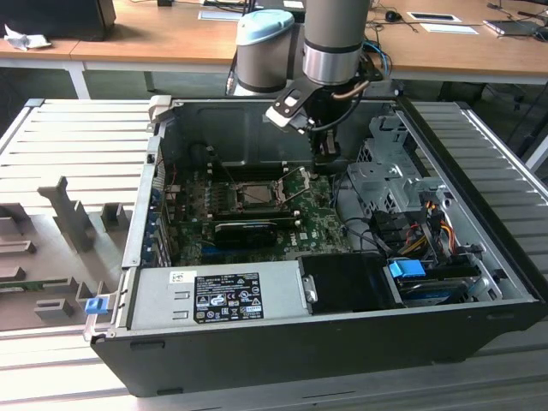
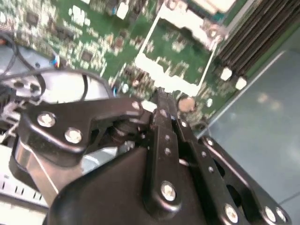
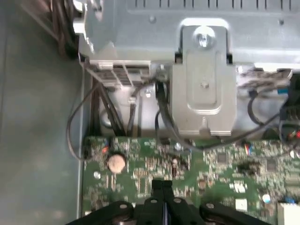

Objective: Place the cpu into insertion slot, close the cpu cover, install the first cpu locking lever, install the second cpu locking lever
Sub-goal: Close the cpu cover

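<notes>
Gripper [image 1: 324, 171]: fingers [image 2: 161, 110] pressed together, we see nothing btwn them; tip low over board [image 3: 225, 164], just beside cover.
Cover [image 2: 180, 82]: swung open, off slot [image 1: 235, 195].
Cpu [image 1: 257, 195]: grey square lying in slot.
Case [image 1: 342, 342]: open, 1 board inside.

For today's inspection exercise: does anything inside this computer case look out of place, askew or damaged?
Nothing looks damaged or spilled. Only the cpu cover is off its seat: swung open beside the insertion slot, green motherboard showing through its window, close to the gripper.
</notes>
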Tool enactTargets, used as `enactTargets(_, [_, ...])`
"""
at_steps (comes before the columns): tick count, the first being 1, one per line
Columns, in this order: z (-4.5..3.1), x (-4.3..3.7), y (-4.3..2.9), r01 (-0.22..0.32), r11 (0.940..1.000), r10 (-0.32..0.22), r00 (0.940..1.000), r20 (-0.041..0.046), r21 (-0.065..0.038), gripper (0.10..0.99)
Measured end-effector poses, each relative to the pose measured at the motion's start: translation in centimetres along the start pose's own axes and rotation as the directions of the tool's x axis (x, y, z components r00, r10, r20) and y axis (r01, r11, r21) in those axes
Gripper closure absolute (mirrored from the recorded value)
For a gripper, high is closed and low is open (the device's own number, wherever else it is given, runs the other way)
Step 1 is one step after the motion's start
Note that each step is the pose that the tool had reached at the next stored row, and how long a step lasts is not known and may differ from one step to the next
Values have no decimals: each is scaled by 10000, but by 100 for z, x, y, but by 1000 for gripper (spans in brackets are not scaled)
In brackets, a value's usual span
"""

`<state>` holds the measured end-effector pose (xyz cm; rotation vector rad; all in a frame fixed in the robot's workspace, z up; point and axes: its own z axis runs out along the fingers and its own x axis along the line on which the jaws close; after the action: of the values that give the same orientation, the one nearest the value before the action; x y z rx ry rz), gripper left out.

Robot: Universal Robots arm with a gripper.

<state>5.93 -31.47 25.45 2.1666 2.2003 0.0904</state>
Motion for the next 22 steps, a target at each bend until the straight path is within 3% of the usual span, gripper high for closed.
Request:
enactTargets(5, [102, 7, 21, 7, 10000, -7, 10000, 2, 8, 980])
enactTargets(7, [116, 7, 15, 6, 10000, -6, 10000, 3, 64, 980])
enactTargets(11, [108, 9, -103, 6, 10000, -6, 10000, 2, 83, 980])
enactTargets(20, [104, 10, -159, 7, 10000, -7, 10000, 2, 82, 980])
enactTargets(22, [98, 12, -245, 9, 10000, -9, 10000, 9, 82, 980])
